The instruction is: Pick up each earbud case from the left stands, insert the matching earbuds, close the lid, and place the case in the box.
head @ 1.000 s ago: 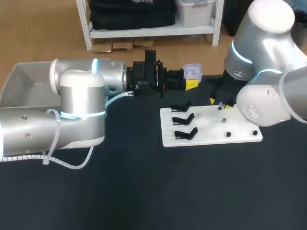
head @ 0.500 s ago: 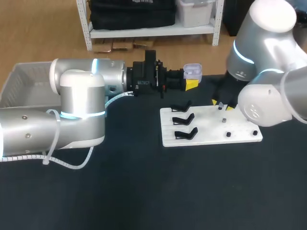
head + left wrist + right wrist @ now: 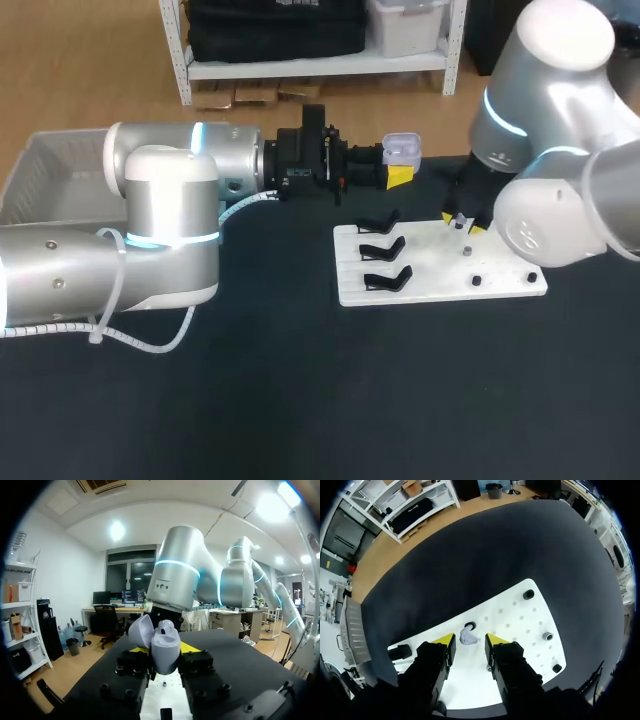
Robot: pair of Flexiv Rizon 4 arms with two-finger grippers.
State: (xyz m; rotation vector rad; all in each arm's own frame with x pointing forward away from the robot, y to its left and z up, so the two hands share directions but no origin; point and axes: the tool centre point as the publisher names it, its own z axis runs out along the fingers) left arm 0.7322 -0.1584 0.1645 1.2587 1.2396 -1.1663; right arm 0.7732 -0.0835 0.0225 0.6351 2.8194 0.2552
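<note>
My left gripper (image 3: 398, 165) is shut on a lavender earbud case (image 3: 401, 149) and holds it above the table behind the white board (image 3: 440, 290). In the left wrist view the case (image 3: 165, 647) stands between my fingers with its lid (image 3: 141, 630) swung open. My right gripper (image 3: 460, 221) hangs over the board's back edge. In the right wrist view it (image 3: 470, 640) is open, its yellow tips on either side of a lavender earbud (image 3: 468, 637) on the board (image 3: 520, 625), with a small gap on each side.
Three empty black stands (image 3: 383, 249) line the board's left end. Small pegs (image 3: 477, 280) stick up on its right half. A pale box (image 3: 45, 175) sits at the table's far left, partly behind my left arm.
My right gripper has shifted slightly sideways and its fingers have drawn a little closer around the earbud. The left arm and the case have stayed still.
</note>
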